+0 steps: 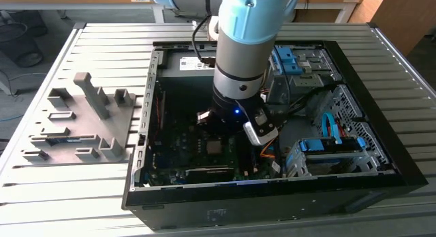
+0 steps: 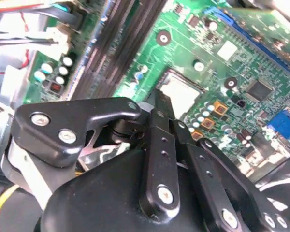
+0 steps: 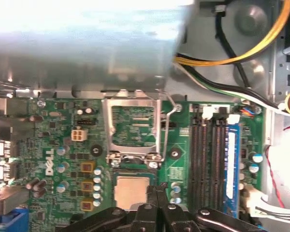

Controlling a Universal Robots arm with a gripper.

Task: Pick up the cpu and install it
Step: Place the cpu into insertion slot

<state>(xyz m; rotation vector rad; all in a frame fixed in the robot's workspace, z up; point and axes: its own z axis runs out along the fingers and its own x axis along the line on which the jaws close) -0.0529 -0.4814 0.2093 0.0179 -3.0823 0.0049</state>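
1st wrist view: black two-finger claw is clenched, fingertips pressed together w/ nothing btwn them. The small flat square cpu w/ silvery-grey metal top lies flat in its socket on the green circuit-board mobo, one edge right at the claw tips; can't tell if touching. Just beyond the cpu, farther from the claw, the silver metal socket retention frame is flipped open, its thin wire lever beside it. On the claw's other side from the cpu run long black RAM slots, one w/ a blue-edged stick. Yellow & black cable bundle lies well past them. 2nd wrist view: claw tips closed, sitting at the cpu edge; cpu seated level in socket, dark RAM slots well apart from the tips. Exterior view: light-blue & grey robot arm reaches down into the open black PC case; cpu is on the mobo directly under the claw. Grey moulded parts fixture rests on the slatted metal table, outside the case, well away from the claw.
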